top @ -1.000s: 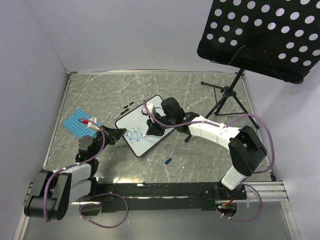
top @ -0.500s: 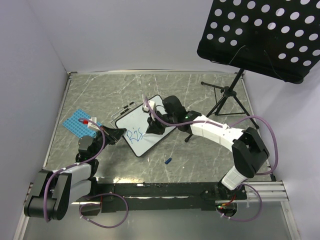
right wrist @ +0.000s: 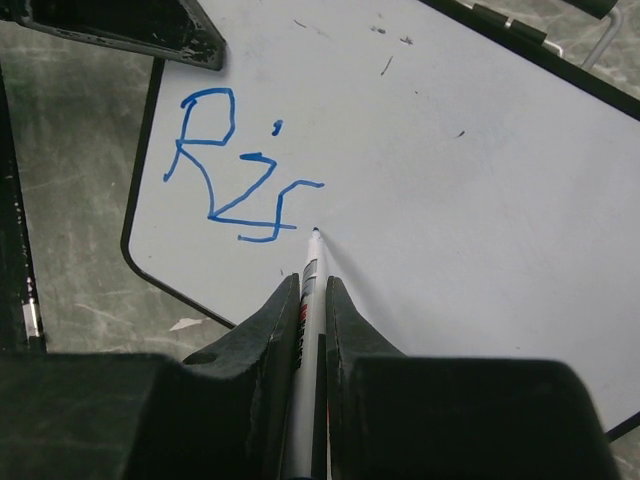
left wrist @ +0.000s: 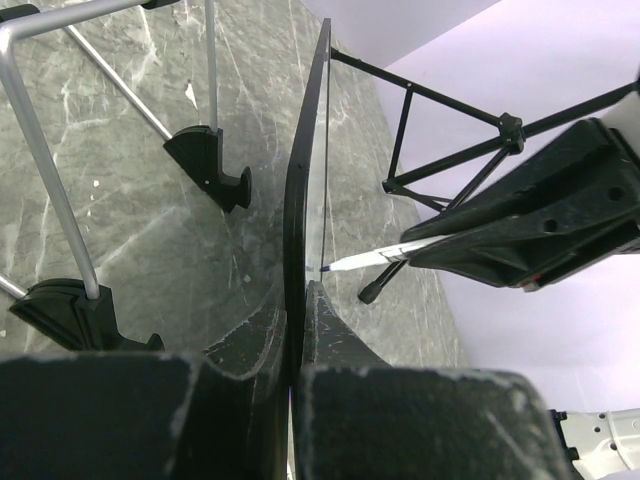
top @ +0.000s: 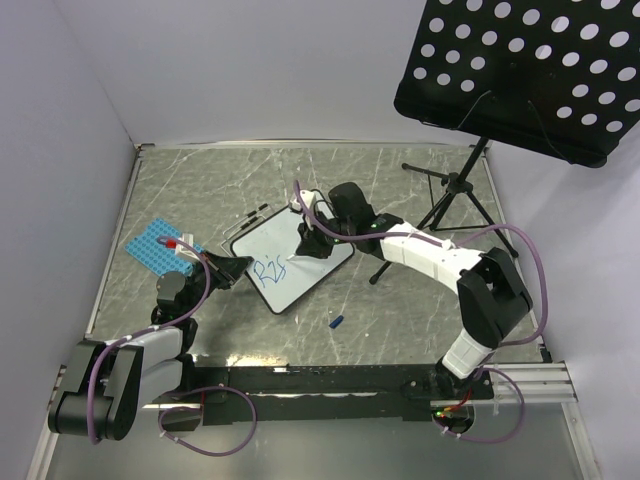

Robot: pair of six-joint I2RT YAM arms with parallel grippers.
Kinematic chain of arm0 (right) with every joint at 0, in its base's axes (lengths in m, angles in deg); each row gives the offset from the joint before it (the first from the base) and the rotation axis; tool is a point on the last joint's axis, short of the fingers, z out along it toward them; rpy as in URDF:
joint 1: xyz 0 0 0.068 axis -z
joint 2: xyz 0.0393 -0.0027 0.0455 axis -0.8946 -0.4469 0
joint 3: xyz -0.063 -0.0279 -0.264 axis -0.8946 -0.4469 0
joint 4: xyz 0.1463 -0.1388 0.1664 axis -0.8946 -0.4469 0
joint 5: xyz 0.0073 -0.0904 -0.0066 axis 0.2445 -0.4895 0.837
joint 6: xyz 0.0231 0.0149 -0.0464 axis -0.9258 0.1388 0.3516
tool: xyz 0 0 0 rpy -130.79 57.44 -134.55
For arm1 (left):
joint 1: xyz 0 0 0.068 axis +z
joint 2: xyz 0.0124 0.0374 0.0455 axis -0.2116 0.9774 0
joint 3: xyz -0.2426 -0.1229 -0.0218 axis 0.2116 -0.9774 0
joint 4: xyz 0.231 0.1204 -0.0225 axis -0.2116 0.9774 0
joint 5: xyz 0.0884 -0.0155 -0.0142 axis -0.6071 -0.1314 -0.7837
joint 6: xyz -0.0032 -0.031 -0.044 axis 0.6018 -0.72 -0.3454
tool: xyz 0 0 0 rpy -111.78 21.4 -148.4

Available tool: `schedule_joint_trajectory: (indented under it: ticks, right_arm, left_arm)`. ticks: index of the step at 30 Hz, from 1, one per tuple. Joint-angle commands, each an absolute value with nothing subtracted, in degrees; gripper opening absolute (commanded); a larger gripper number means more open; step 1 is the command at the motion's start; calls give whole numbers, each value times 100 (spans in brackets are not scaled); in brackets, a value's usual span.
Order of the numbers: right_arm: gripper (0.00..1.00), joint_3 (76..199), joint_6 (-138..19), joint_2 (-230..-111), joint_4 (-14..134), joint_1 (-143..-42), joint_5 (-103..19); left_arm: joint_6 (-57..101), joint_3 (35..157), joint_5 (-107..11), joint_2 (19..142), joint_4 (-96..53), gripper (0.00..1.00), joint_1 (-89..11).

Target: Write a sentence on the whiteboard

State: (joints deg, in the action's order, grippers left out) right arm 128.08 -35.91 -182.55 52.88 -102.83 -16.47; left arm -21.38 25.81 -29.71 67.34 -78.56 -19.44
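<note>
I see whiteboard mid-table, set at an angle. My left gripper pinches its left corner edge. My right gripper clamps marker; tip meets board just right of sentence, blue "Ris" so far.

The glossy white rectangular whiteboard had a thin black frame and bore blue marker handwriting. The tabletop was dark grey with pale veins.

One whiteboard, one marker, one blue plate — one music stand.
</note>
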Motion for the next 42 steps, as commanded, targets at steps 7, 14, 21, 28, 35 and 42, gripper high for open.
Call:
schedule_joint_trajectory:
  ticks: [7, 14, 21, 28, 35, 42]
  right_arm:
    - [0, 13183, -3597, -18519, 5480, -10256, -1871]
    - [0, 13192, -3606, -18536, 5463, -10090, -2066]
    - [0, 13279, -3667, -18589, 5568, -10081, -2154]
    - [0, 13578, -3781, -18738, 5551, -10098, -2145]
    - [0, 13561, -3790, -18774, 5498, -10221, -1987]
    - [0, 13324, -3702, -18642, 5401, -10379, -1793]
  left_arm:
    - [-1995, 2291, -2800, 6661, -8280, 1, -1969]
    - [-1995, 2282, -2809, 6704, -8332, 1, -1978]
    - [-2013, 2273, -2791, 6748, -8385, 1, -1978]
    - [-2021, 2282, -2774, 6792, -8420, 1, -1978]
    - [-2021, 2265, -2774, 6854, -8499, 1, -1978]
    - [-2013, 2273, -2791, 6810, -8456, 1, -1978]
